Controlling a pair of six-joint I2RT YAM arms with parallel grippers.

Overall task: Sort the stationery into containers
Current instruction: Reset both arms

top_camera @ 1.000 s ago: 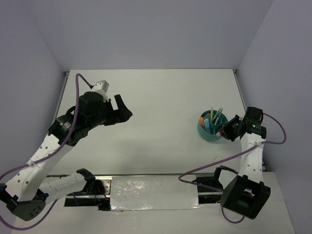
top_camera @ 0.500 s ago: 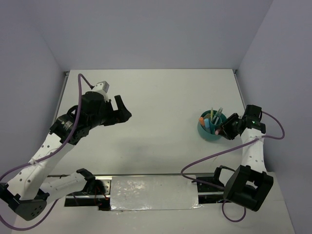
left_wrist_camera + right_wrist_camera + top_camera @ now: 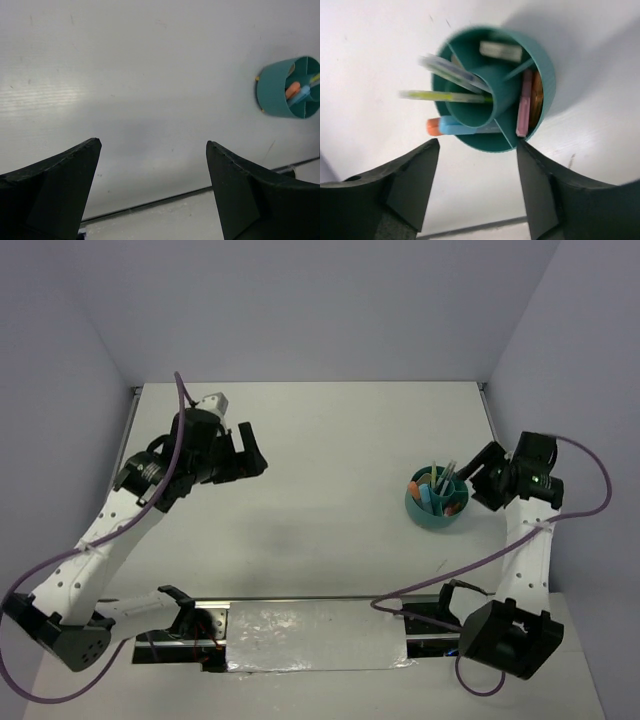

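The white table [image 3: 330, 430] bears everything. The left gripper [image 3: 152, 144] hangs over its left side, fingers wide apart and empty. The right gripper [image 3: 477, 144] hovers over the round teal cup [image 3: 425, 517] at the right, fingers apart and empty. Dividers and an inner tube split the cup. In it stand a grey pen [image 3: 450, 72], a yellow pen [image 3: 445, 96], a light blue tube [image 3: 465, 128], an orange highlighter [image 3: 432, 126] and a pink eraser [image 3: 525, 102].

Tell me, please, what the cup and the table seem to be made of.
Cup: probably plastic, matte teal; thin, even walls and dividers, all one colour. Table: smooth white surface with a faint sheen, perhaps laminate or painted board; the look leaves it open.
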